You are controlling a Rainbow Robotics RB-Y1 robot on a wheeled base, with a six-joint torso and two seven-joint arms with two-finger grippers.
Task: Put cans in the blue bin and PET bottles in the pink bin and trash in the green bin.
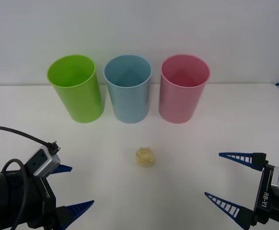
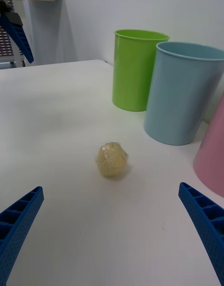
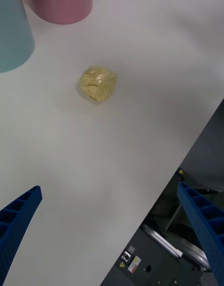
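Table [image 1: 254, 110], white, three bins in a row along the far side. Landmark: the trash [image 1: 145, 157], a small pale yellow wrinkled ball lying alone on the bare tabletop.

Beyond the trash, straight back, stands the blue bin [image 1: 128, 88]. The green bin [image 1: 75, 87] is beyond it and to the robot's left, the pink bin [image 1: 184, 87] beyond and to the right. All three upright, mouths open, well apart from the trash.

The left gripper [image 1: 72, 188] sits on the near side of the trash and to its left, fingers spread wide, nothing between them. The right gripper [image 1: 228, 177] sits near side and to the right, also spread wide and empty. Neither touches the trash.

The ball is roughly round, so it has no long axis to line up with; any approach angle should serve. It lies about midway between the two grippers, ahead of both and inward. Left looks slightly nearer, and the green bin is on that side, so the left arm seems the better placed. Nothing sorted yet by the look of it.
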